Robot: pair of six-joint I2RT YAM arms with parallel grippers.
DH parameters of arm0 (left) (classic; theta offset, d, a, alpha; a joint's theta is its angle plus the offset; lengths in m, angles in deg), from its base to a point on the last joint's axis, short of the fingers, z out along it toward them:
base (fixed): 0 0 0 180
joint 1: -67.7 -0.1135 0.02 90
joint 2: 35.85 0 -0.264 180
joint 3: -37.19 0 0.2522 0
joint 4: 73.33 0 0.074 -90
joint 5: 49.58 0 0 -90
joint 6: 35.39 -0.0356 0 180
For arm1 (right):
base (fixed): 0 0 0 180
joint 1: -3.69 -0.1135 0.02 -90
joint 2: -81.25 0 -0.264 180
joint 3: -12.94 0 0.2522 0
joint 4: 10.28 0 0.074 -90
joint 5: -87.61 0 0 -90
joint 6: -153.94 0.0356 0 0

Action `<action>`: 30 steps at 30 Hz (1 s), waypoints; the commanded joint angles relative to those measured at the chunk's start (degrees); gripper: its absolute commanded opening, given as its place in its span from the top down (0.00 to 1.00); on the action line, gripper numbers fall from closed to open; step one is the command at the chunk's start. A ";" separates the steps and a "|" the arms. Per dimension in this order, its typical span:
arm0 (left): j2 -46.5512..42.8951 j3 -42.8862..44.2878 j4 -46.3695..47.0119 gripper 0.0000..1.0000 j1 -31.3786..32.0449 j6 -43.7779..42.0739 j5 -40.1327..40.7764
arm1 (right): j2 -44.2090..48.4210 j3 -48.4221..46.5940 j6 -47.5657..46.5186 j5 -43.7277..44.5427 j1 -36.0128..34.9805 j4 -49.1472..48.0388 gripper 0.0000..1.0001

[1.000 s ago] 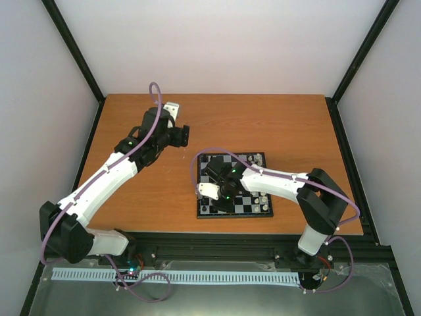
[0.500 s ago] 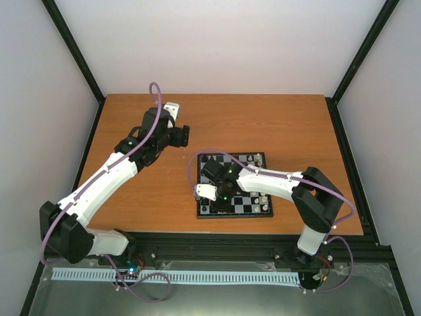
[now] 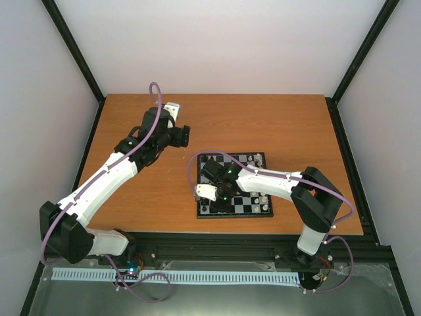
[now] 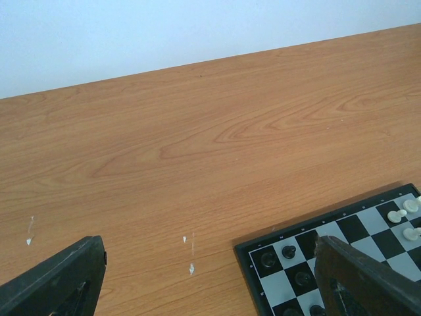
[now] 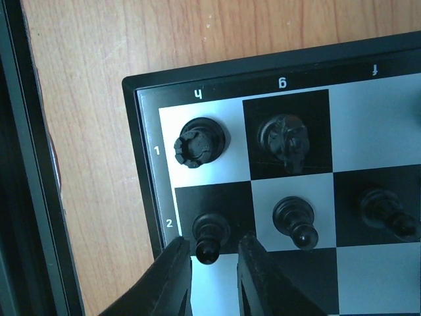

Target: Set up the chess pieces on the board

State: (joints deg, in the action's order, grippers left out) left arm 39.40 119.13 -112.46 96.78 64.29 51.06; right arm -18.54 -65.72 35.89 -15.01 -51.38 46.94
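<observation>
Black plastic, by the look of it, and very small: under the right tool (image 5: 212, 255) we have a black pawn (image 5: 210, 238) standing upright on the second rank of the board (image 5: 230, 74). It's on the dark square of the edge file, just in front of the corner rook (image 5: 199, 141). The tool's jaws stand only slightly apart with the pawn's round head in the gap. A sliver of square shows on one side of the head, so we judge the pawn straddled rather than pinched.

Away from all this, the left tool (image 4: 210, 253) hangs wide open over the wooden worktop (image 4: 197, 131), just off the board's corner, with nothing in it.

Now, how do these pieces handle? We'd call them featherlight, rigid and smooth, on a narrow base, so a brushing fingertip would likely topple one or skate it off its square. The place to take hold is high up, across the head or the collar beneath it, coming straight down.

Neighbours crowd in too: a knight (image 5: 284, 139) beside the rook, and a second pawn (image 5: 296, 220) one square over. We'd keep the jaws barely wider than the head, and any pull-away wants to go straight up, no sideways drift
</observation>
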 commanded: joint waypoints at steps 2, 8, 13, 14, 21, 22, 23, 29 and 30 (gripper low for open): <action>-0.19 0.22 0.90 0.11 -0.34 -0.69 -1.71 | 2.58 -1.93 0.11 0.13 -0.61 1.33 0.77; 1.96 1.01 -0.46 0.13 -0.34 -1.25 -7.16 | 12.96 0.75 0.35 -3.81 7.71 2.41 0.71; 7.61 4.65 -6.32 0.25 0.71 -0.59 -14.54 | 20.92 4.62 1.33 -10.20 23.05 1.46 0.69; 8.83 5.76 -7.51 0.28 1.69 -0.99 -15.53 | 22.67 5.48 1.64 -11.08 25.93 1.08 0.69; 18.09 10.99 -14.76 0.37 11.29 -9.90 -16.20 | 27.05 8.45 1.61 -18.25 40.55 1.11 0.69; 19.47 11.61 -15.40 0.38 11.98 -9.85 -16.19 | 27.08 8.52 1.67 -19.14 40.93 1.22 0.69; 20.85 12.33 -15.97 0.39 12.81 -9.91 -16.10 | 27.14 8.51 1.67 -19.85 42.79 1.34 0.69; 30.28 18.23 -21.37 0.43 19.36 -11.60 -10.47 | 27.89 8.73 1.62 -20.62 44.90 1.16 0.68; 31.69 19.01 -21.88 0.44 20.30 -11.61 -9.82 | 27.89 8.70 1.65 -20.76 44.95 1.18 0.68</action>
State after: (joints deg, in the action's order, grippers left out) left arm 66.65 133.34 -129.09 113.85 54.93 37.83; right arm 7.84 -57.70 37.36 -33.09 -7.10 48.03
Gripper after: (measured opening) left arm 0.577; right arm 0.315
